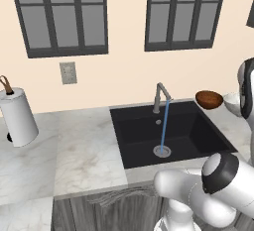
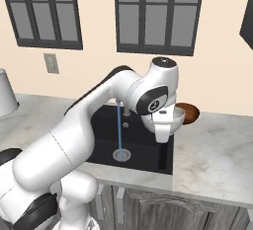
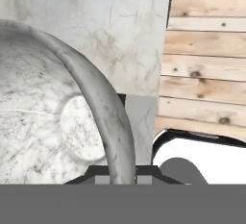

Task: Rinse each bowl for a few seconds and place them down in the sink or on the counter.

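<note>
My gripper (image 3: 121, 179) is shut on the rim of a grey-white marbled bowl (image 3: 53, 117), whose edge runs up between the fingertips. That same bowl (image 2: 174, 117) hangs under my hand over the counter (image 2: 217, 150), just right of the sink (image 2: 148, 150), and it shows at the right edge (image 1: 231, 103) of the left base view. A reddish-brown bowl (image 1: 209, 99) sits on the counter behind the sink's right back corner, close behind the held bowl (image 2: 191, 112). The grey gooseneck tap (image 1: 159, 96) is running, and a blue stream (image 1: 164, 126) falls onto the silver drain (image 1: 161, 151).
A paper towel roll (image 1: 18, 117) stands on the counter at far left. A wall outlet (image 1: 68, 73) is to the right of it. The hand view looks past the counter's edge to wooden floor boards (image 3: 206, 50). Open counter (image 1: 84, 150) lies left of the sink.
</note>
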{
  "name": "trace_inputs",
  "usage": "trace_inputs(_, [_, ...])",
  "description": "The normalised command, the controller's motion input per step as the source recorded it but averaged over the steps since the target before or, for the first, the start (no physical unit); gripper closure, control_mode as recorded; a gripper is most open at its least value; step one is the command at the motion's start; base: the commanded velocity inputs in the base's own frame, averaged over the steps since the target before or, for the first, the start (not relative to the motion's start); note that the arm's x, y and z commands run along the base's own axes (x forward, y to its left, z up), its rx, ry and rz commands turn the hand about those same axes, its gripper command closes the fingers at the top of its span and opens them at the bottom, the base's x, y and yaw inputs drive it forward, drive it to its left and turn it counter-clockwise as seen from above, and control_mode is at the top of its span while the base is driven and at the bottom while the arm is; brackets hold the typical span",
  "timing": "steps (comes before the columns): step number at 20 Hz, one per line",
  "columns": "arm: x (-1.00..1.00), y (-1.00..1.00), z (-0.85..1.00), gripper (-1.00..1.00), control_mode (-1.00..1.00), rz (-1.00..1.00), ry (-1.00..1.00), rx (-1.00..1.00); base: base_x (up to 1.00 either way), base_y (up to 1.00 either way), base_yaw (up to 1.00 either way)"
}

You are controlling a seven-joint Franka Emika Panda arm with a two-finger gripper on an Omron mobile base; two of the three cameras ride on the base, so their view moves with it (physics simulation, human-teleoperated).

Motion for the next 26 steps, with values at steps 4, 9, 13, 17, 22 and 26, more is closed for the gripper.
trace_inputs(4, [0.0,0.19,0.0,1.0,-1.0,0.22,-0.04,0.0,0.0,0.0,0.0])
trace_inputs(9, [0.0,0.22,0.0,1.0,-1.0,0.18,0.0,0.0,0.0,0.0,0.0])
trace_inputs(13, [0.0,0.29,0.0,1.0,-1.0,0.13,0.0,0.0,0.0,0.0,0.0])
trace_inputs(17, [0.03,0.24,-0.02,1.0,-1.0,0.06,0.0,0.0,0.0,0.0,0.0])
trace_inputs(22, [0.0,0.16,-0.03,1.0,-1.0,0.06,0.0,0.0,0.0,0.0,0.0])
trace_inputs(26, [0.0,0.16,-0.05,1.0,-1.0,0.06,0.0,0.01,0.0,0.0,0.0])
